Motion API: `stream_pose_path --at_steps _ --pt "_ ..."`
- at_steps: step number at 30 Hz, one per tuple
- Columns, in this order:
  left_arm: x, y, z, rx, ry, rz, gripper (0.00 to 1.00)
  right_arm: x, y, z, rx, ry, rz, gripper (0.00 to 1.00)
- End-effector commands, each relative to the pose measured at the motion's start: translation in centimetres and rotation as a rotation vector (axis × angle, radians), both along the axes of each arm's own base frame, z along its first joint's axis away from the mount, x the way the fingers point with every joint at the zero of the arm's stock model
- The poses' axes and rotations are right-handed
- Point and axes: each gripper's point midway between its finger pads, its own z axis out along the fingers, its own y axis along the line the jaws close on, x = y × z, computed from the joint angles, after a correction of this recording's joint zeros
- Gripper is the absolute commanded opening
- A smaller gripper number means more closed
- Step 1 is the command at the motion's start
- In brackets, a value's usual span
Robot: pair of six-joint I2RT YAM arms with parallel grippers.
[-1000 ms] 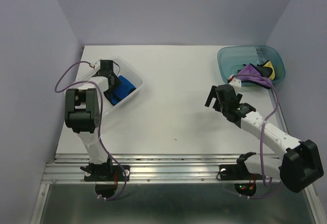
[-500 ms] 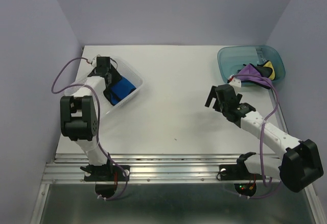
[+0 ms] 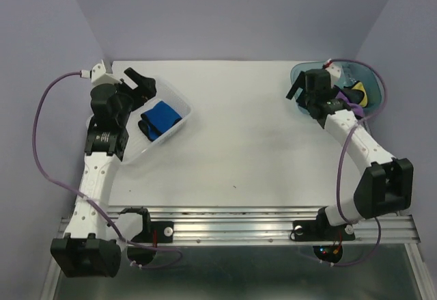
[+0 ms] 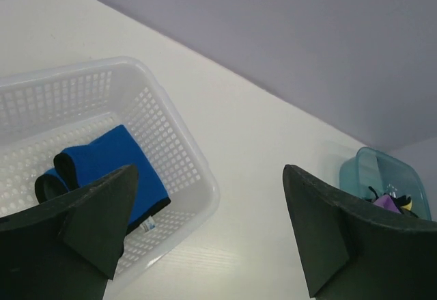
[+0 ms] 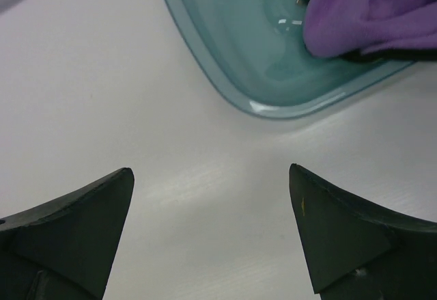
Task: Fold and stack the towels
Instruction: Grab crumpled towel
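- My left gripper (image 3: 140,82) has pulled back out of the tray (image 3: 179,102) toward the bench's left edge, released and empty.
- The folded blue towel (image 3: 162,117) lies in that tray, far left.
- My right gripper (image 5: 210,177), spread wide, has swung from mid-bench to the teal tub (image 3: 369,80) in the far right corner, where the purple towel (image 5: 369,13) and yellow towel (image 3: 364,96) lie.

Bright, even, diffuse light from above fills all three views. The white bench (image 3: 239,129) is close to washed out, and what shadows there are look faint and soft-edged. In the right wrist view small white glints sit on the floor of the teal tub (image 5: 259,61), and a pale sheen streaks the bench before its rim. The fingers of the left claw (image 4: 210,173) and the right claw (image 5: 210,173) read as dark, slightly soft wedges — little surface detail shows.
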Motion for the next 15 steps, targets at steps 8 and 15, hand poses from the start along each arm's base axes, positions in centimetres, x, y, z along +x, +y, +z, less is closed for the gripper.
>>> stream_pose_path --at_steps 8,15 --pt "-2.6 -0.5 -5.1 0.048 0.007 -0.044 0.99 6.5 -13.0 -0.9 -0.141 0.164 -0.167 1.00" --pt "-2.0 -0.1 -6.7 0.065 0.047 -0.027 0.99 9.4 -16.1 -5.1 -0.256 0.318 -0.201 1.00"
